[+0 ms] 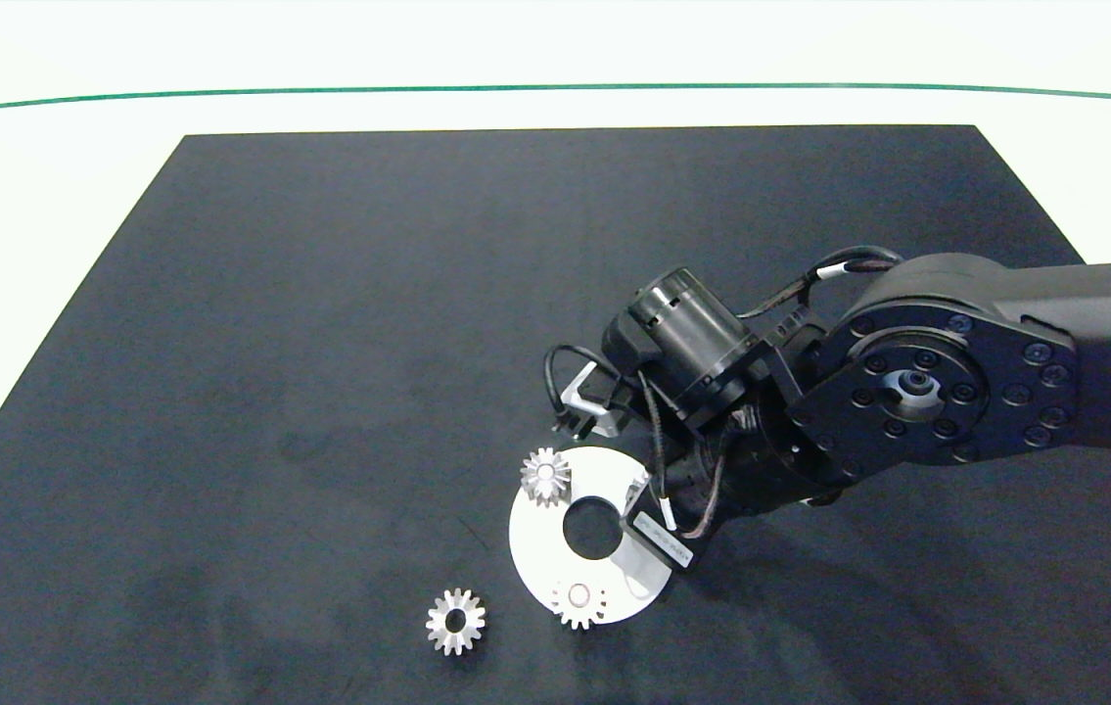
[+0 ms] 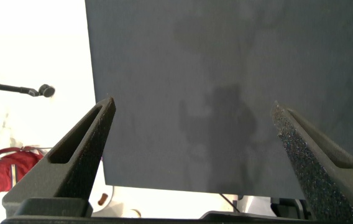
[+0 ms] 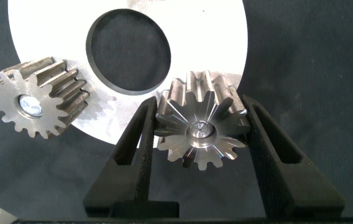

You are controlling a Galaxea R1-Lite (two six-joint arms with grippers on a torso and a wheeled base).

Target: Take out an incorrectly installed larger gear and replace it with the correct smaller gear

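Larger gear sat squarely between the two fingers of the right gripper, its long pointed teeth fanning out in a star around a small centre hole. Both fingers pressed against its toothed flanks – the grip was closed on it. It rested at the edge of the round silver plate, just beside the plate's big centre hole. In the head view that gear was hidden under the right arm, which reached in from the right and bent down over the plate's right side.

Outside the fingers, off to one side and not touching them, a smaller gear stood on the plate with a pin through its centre; from above it showed at the plate's near rim. Another small gear was mounted at the plate's far left edge, well clear of the fingers. A third, loose gear lay on the dark mat covering the table, left of the plate and apart from it.

Left gripper hovered over bare mat – its fingers spread wide with nothing between them, away from every gear.
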